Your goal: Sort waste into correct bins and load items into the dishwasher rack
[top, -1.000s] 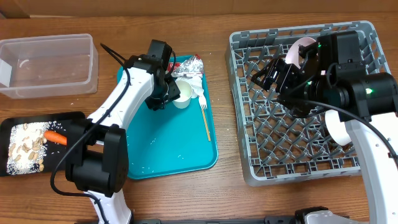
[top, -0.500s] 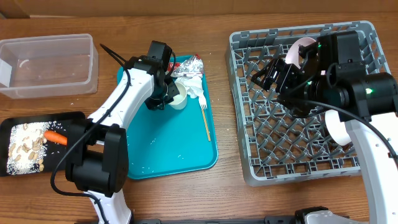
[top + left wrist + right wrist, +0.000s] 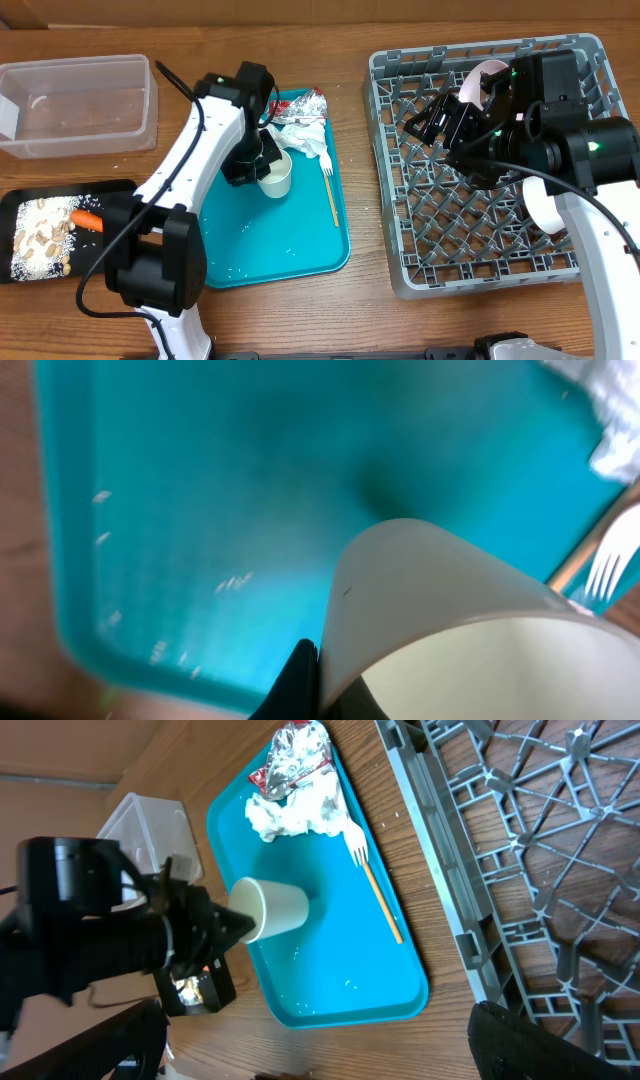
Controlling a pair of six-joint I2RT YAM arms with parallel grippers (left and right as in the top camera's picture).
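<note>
My left gripper point(image 3: 262, 168) is shut on the white cup point(image 3: 277, 180) and holds it tilted over the teal tray; the cup also shows in the left wrist view point(image 3: 450, 620) and the right wrist view point(image 3: 275, 908). Crumpled napkins point(image 3: 306, 139) and the foil wrapper point(image 3: 306, 104) lie at the tray's far end. The yellow-handled fork point(image 3: 331, 195) lies along its right side. The carrot point(image 3: 89, 219) and food bits point(image 3: 40, 238) are in the black tray point(image 3: 118, 188). My right gripper point(image 3: 432, 118) is open and empty over the grey rack point(image 3: 400, 160).
The clear tub point(image 3: 80, 105) stands at the far left with little in it. The teal tray point(image 3: 280, 245) carries scattered crumbs. A white plate point(image 3: 482, 76) stands upright in the rack, and another white dish point(image 3: 545, 208) is partly hidden by my right arm.
My left gripper has drawn the cup away from the napkins, toward the middle of the teal tray. The right arm has not moved.
</note>
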